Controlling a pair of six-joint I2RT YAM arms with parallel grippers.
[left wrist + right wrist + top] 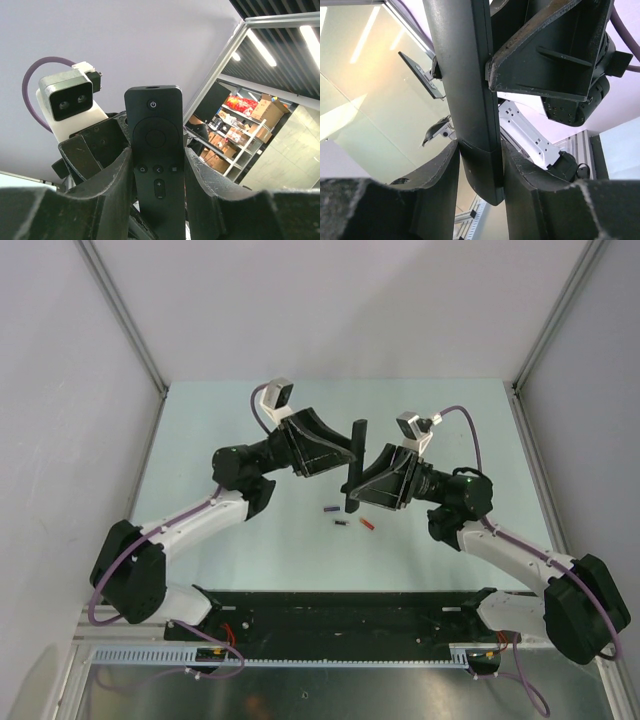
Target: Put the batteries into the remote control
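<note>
Remote control (354, 462) is held upright in the air, clamped from both sides. Left pincer (350, 448) is closed on its upper half; right pincer (350, 490) is closed on its lower end. The button face looks into the left wrist camera and the plain back into the right one. A seam crosses the back just between the right pincer's fingers (437, 175). It is likely the cover line, and the cover looks seated, though I cannot tell for certain.

All three cells lie on the desk (290, 560) below the right pincer, apart from the remote and from one another: blue-purple battery (328, 508), dark battery (341, 523), red battery (366, 524).

Risks, as judged:
- The right fingers sit on the seam itself. Squeezing there may pin the cover shut, so a pull drags the whole remote through the left grip.
- The two arms may pull unevenly, which twists or bends the slim body.
- If either pincer lets go early, the remote pivots in the other and may drop onto the cells and scatter them.
- The left grip sits close beside the keys, so a slip could press them.
</note>
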